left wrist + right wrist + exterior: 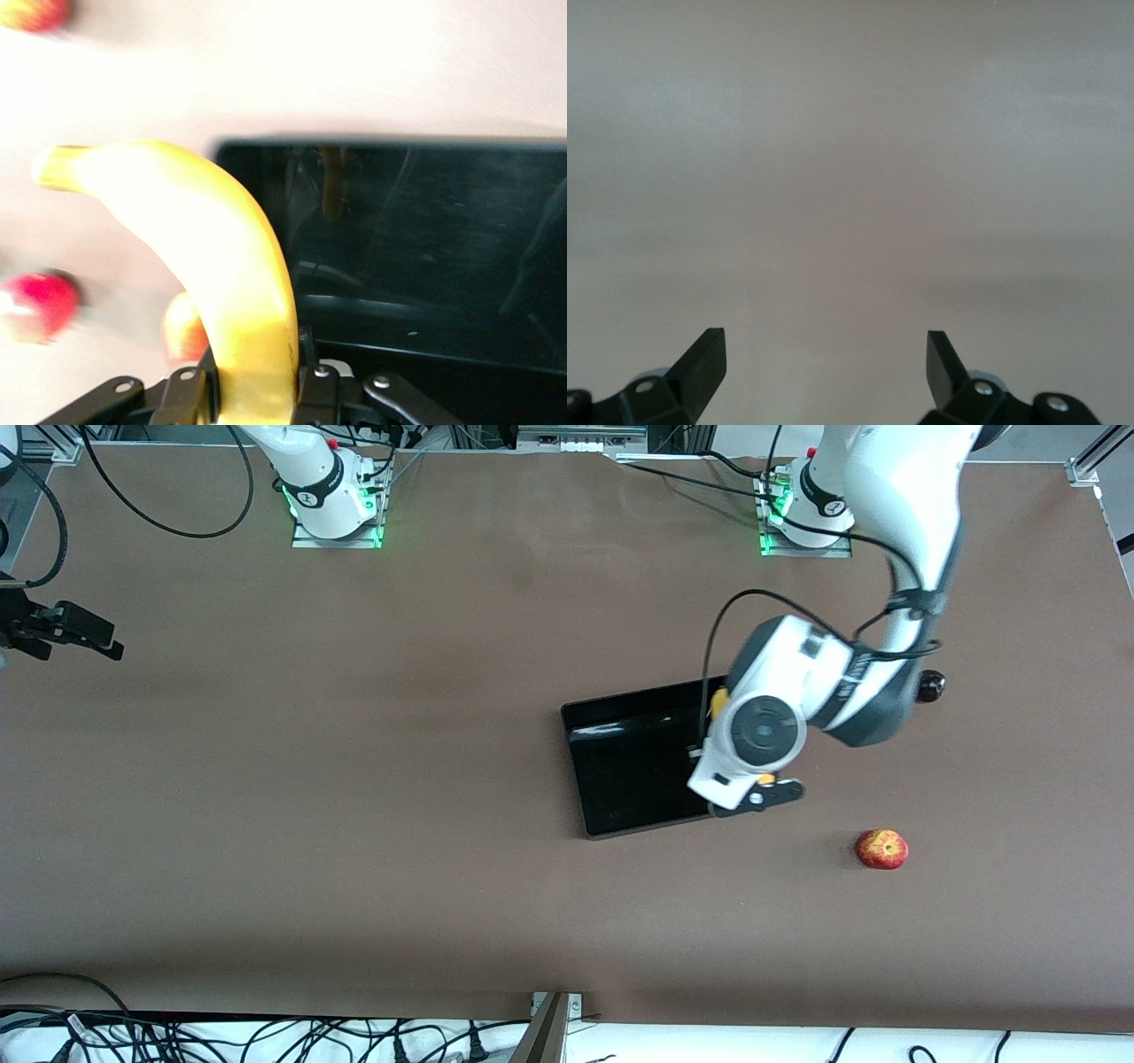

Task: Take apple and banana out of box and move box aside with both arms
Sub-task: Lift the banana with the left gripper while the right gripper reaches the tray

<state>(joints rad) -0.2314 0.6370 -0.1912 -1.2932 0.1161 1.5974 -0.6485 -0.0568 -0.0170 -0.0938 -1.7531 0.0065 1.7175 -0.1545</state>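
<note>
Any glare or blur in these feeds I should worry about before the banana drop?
Left wrist view: table washed out to near white, fruits at the edges smeared, banana overexposed, box mirrors the arm. Front view: evenly lit, one glare streak on the box, apple sharp. Right wrist view: only flat, featureless table past the open right gripper.

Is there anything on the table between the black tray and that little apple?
Only bare brown table lies between the box and the apple in the front view; the left gripper, holding the banana, hangs above.
</note>
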